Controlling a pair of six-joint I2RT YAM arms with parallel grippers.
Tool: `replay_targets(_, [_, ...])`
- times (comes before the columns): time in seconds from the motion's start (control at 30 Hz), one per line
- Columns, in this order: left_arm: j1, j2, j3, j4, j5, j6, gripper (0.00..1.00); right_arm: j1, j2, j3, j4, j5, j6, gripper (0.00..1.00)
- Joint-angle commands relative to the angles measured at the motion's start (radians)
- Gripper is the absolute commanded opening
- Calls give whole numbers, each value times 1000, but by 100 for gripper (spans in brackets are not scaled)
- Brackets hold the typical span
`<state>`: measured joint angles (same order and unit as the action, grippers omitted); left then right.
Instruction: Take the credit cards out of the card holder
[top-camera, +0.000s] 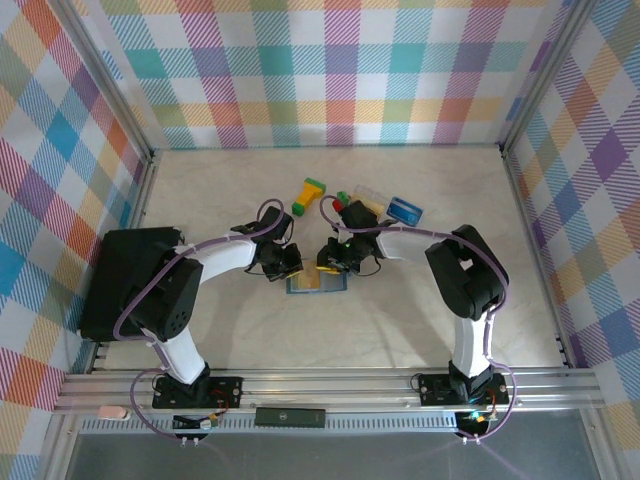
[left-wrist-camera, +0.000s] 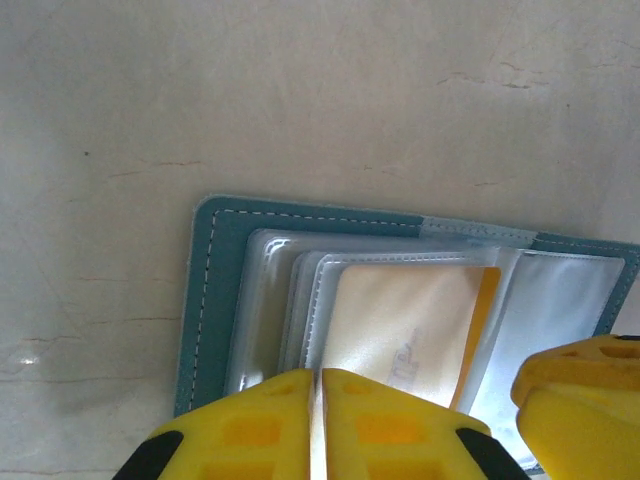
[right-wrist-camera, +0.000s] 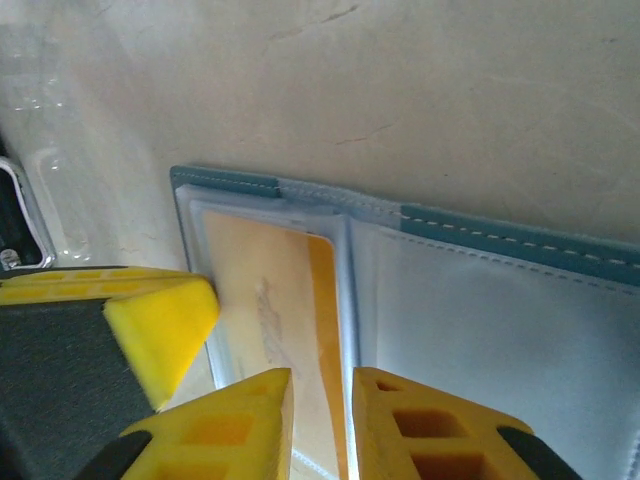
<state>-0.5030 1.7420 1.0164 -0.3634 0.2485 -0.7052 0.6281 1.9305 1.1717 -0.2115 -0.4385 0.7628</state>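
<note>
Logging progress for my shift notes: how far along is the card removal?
Done: a blue card and a pale card lie outside the card holder. In hand: the left claw is shut at the open holder's edge; the right claw hangs over a yellow card in its sleeve. Left: that card, at least.

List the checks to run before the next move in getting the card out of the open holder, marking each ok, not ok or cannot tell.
1. Card holder lies open, flat on the table: ok.
2. Card out of its clear sleeve: not ok, it sits inside.
3. Left gripper shut at the holder: ok.
4. Right gripper closed on the card: not ok, jaws stand apart over its orange edge.
5. The two grippers apart from each other: ok, though close.
</note>
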Motion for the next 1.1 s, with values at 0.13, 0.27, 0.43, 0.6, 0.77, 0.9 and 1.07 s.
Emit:
replay_targets(0.13, [3,14,-60,-3,-29,10,9,4,25,24,-8,7,-21,22])
replay_targets(0.27, [6,19,-69,0,-28,11,8,4,23,17,14,-4,-38,21])
replay_targets(0.43, [7,17,-73,-1,-34,12,7,4,24,14,26,-7,-53,20])
replay_targets(0.6, [7,20,-71,-2,-30,13,7,4,34,8,43,-18,-59,19])
replay_targets(0.77, [7,20,-73,-2,-28,13,7,6,43,5,62,-35,-68,18])
replay_targets(0.9, [8,22,-75,-1,-28,11,7,6,54,8,55,-34,-68,18])
replay_targets(1.07, [8,21,-75,-2,-30,10,7,5,64,11,38,-15,-65,18])
